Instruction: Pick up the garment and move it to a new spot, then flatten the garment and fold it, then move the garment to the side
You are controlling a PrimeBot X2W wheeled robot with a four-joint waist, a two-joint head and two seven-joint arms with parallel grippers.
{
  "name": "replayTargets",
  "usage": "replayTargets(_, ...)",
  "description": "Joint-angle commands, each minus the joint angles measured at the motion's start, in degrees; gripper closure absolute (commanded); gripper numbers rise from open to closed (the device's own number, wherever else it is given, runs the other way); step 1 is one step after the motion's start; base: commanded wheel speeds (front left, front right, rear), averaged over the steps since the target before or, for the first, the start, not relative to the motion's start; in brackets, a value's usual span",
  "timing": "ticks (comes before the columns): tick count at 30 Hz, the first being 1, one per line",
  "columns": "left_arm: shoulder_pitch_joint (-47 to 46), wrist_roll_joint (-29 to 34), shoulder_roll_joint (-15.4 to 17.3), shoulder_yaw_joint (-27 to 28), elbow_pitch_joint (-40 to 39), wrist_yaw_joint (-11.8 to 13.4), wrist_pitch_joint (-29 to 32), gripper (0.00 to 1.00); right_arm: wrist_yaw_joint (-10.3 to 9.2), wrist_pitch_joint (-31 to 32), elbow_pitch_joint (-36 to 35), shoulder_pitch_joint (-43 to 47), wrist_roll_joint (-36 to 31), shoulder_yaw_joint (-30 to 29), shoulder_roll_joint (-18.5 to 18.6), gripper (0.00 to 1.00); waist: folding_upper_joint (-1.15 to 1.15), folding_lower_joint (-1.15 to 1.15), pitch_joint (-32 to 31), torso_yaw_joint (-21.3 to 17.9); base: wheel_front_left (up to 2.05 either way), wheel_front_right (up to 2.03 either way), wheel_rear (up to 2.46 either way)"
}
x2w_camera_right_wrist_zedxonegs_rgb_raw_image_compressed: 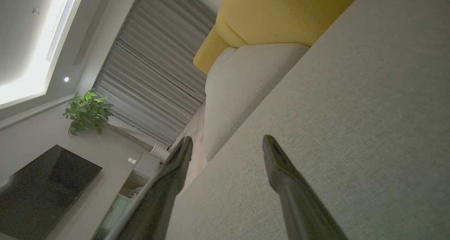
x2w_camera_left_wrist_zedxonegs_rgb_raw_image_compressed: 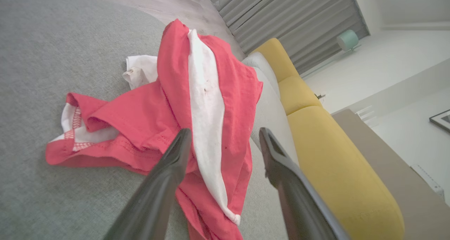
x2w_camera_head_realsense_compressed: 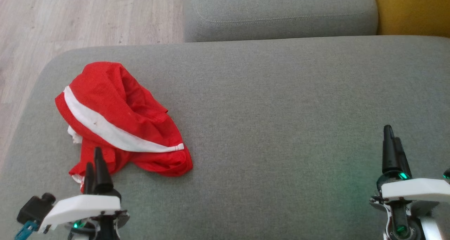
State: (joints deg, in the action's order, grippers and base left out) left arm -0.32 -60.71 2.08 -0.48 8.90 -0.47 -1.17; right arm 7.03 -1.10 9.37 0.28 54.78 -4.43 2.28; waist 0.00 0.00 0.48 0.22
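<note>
Grey sofa seat (x2w_camera_head_realsense_compressed: pixel 281 110) carries the whole job: a broad, flat cushion with a second grey cushion (x2w_camera_head_realsense_compressed: pixel 281 11) butted against its far edge. Wood floor (x2w_camera_head_realsense_compressed: pixel 70 15) lies past the far-left corner and a yellow sofa (x2w_camera_left_wrist_zedxonegs_rgb_raw_image_compressed: pixel 334 155) beyond.

The garment (x2w_camera_head_realsense_compressed: pixel 116 117) sits near the seat's left edge, toward the far side. It is red with a white band (x2w_camera_head_realsense_compressed: pixel 105 125) running across it, and is bunched in a loose heap with a hem and a bit of white lining turned out at the near-left. It is not flat and not folded.

Nothing here serves as a container. The garment lies loose on the seat fabric.

Left claw (x2w_camera_head_realsense_compressed: pixel 93 159) hangs at the garment's near hem. In its wrist view the fingers are spread wide with the red cloth between and beyond them, gripping nothing. Whether a tip brushes the cloth, I can't tell.

Right claw (x2w_camera_head_realsense_compressed: pixel 392 134) is by the seat's right edge, well apart from the garment. It is spread just as wide and empty, over bare grey fabric.

My read is that this is the first step, the pick-up, with no grasp made. The next move calls for me to run the left claw forward and down into the raised fold, then pinch enough layers to lift the whole heap. The bare middle of the seat looks like the spot to carry it to. The main risk is catching one thin layer and dragging the rest.
</note>
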Motion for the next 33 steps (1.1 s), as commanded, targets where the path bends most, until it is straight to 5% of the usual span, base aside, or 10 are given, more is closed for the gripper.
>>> replayTargets(1, -2.95, 1.20, 0.46, 0.43, -2.33, 0.16, -0.49, 0.00, 0.17, -0.61, -2.46, -2.83, -1.31, 0.53, 0.35, 0.00, 0.00, 0.00, 0.00, 0.01, 0.00, 0.00, 0.00)
replayTargets(23, -6.70, 22.89, 6.88, -13.41, -5.98, 10.14, -4.39, 0.00, 0.26, -4.49, -7.42, -1.84, -22.58, 4.44, 0.42, 0.00, 0.00, 0.00, 0.20, -0.67, 0.00, 0.00, 0.00)
replayTargets(33, -8.80, 30.03, 10.34, -20.80, -3.26, 12.28, -6.09, 0.00, 0.29, -6.19, -8.91, -1.53, -31.17, 5.54, 0.45, 0.00, 0.00, 0.00, 0.02, -0.98, 0.00, 0.00, 0.00)
